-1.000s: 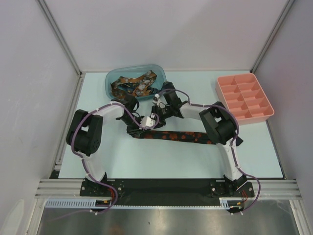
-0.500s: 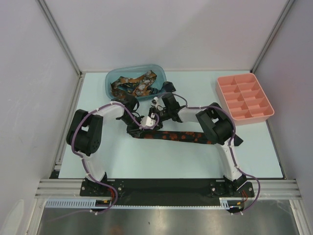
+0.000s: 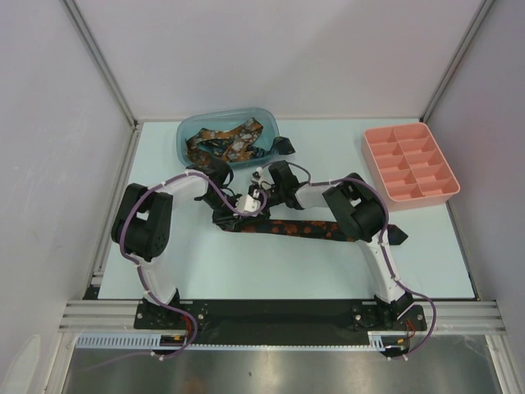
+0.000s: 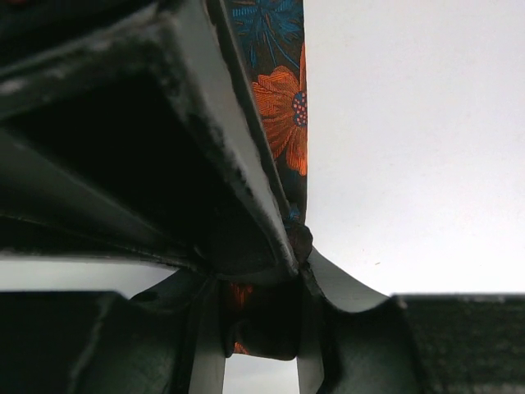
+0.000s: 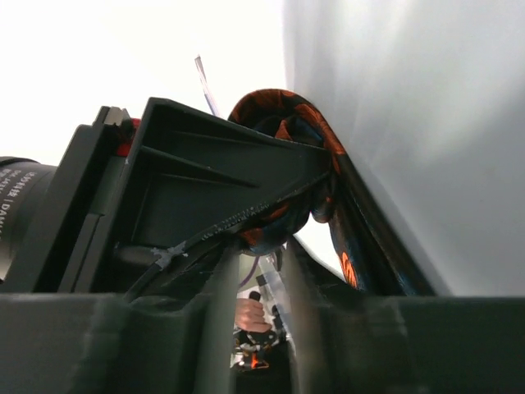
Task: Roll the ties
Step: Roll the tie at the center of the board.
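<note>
Tie [image 3: 295,229] lies flat on the table [image 3: 246,271], stretching off to the right of my left claw [image 3: 229,217], whose wrist view shows the fingers partly open around the fabric's end with a small gap between them. Right claw [image 3: 261,195] sits just behind and to the right of the left one, nearly closed on a loop of that tie curling over one finger. Blue bin [image 3: 182,135] of more ties [image 3: 221,144] is just beyond both claws, and the pink tray [image 3: 371,156] is well off to their right.
</note>
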Tool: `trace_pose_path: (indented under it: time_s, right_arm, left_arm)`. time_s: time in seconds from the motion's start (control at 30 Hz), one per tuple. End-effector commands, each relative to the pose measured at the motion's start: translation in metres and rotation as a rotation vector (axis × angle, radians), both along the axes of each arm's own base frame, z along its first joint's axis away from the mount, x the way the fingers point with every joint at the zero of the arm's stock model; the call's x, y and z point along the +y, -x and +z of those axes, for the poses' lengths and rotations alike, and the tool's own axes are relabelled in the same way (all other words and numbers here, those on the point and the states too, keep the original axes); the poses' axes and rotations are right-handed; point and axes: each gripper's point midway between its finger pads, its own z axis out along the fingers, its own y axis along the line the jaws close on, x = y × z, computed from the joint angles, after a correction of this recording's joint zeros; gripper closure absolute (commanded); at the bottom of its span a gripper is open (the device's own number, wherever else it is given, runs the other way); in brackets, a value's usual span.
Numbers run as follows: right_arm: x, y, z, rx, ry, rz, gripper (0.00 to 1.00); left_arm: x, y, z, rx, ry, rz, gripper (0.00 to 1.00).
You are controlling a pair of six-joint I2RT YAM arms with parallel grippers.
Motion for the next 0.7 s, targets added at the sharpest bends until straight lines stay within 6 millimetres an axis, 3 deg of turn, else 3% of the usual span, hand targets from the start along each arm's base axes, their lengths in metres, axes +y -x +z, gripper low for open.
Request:
trace_pose_path:
  time_s: [0.0,0.1,0.23,0.37,0.47,0.67]
  right_arm:
    - [0.007,-0.006,-0.004,-0.046,-0.001,-0.014,0.80]
    - [0.000,-0.006,-0.010,-0.053,0.022,-0.011,1.00]
    - [-0.015,-0.003,-0.023,-0.042,0.084,0.003,1.00]
    - [-0.029,-0.003,-0.031,-0.059,0.124,0.005,1.00]
    - [-0.036,-0.002,-0.037,-0.062,0.159,0.010,1.00]
    - [-0.042,-0.005,-0.046,-0.095,0.203,0.026,1.00]
  left_arm:
    - [0.011,0.002,-0.014,0.019,-0.071,-0.004,0.64]
    - [0.011,0.002,-0.015,0.022,-0.070,-0.002,0.62]
    - [0.011,0.001,-0.013,0.013,-0.065,0.007,0.57]
    - [0.008,-0.016,0.009,-0.004,0.014,0.086,0.34]
    - [0.004,-0.027,0.031,-0.026,0.093,0.121,0.25]
    - [0.002,-0.025,0.029,-0.024,0.109,0.100,0.19]
